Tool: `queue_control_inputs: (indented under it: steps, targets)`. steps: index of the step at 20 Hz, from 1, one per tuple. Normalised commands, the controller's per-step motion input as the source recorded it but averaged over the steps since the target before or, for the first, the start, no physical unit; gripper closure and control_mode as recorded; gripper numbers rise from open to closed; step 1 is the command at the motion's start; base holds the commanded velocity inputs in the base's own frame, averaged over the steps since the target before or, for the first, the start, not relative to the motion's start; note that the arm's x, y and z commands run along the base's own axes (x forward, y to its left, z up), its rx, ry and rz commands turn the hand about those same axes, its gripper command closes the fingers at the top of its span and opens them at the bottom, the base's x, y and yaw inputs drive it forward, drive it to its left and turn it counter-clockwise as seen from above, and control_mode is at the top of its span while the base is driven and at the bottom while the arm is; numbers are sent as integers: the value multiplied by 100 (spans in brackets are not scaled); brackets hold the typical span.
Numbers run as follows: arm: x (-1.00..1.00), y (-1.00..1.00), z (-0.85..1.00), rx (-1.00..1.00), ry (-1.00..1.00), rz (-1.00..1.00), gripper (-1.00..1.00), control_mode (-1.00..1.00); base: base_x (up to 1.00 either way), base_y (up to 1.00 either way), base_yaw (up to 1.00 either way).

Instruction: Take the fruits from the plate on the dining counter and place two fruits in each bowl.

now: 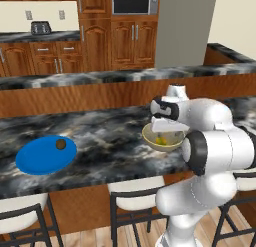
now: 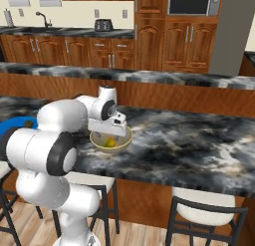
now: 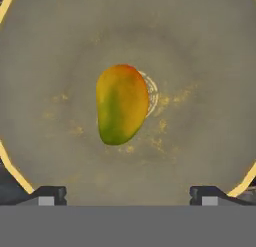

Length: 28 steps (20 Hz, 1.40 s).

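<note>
Bowl (image 3: pixel 45 51) holds orange-green fruit (image 3: pixel 122 104); blue plate (image 1: pixel 35 160) holds dark ball (image 1: pixel 60 144).

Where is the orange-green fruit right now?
The orange-green fruit lies on the bottom of the bowl on the dining counter, directly under the open gripper.

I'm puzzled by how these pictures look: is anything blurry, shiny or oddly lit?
Hand view: the orange-green fruit and bowl floor look soft and grainy, no hard shadow. Left base view: flat, even light on the blue plate. Right base view: the marbled counter looks smeared, without glare.
</note>
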Motion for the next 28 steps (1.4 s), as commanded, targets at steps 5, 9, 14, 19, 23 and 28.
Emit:
queue_control_inputs:
  steps: [5, 9, 14, 19, 23, 28]
  targets:
    - [-81, 2, 45, 0, -30, 0, -100, -100, 0, 0, 0]
    - [-60, 1, 64, 0, -2, 0, -100, -100, 0, 0, 0]
    - [-60, 2, 62, -1, 0, 0, -100, -100, 0, 0, 0]
    - [-40, 26, 32, -4, -6, 0, -100, -100, 0, 0, 0]
    - [-19, 19, 18, -2, 0, 0, -100, -100, 0, 0, 0]
    - [-7, 2, 5, 0, 0, 0, -100, -100, 0, 0, 0]
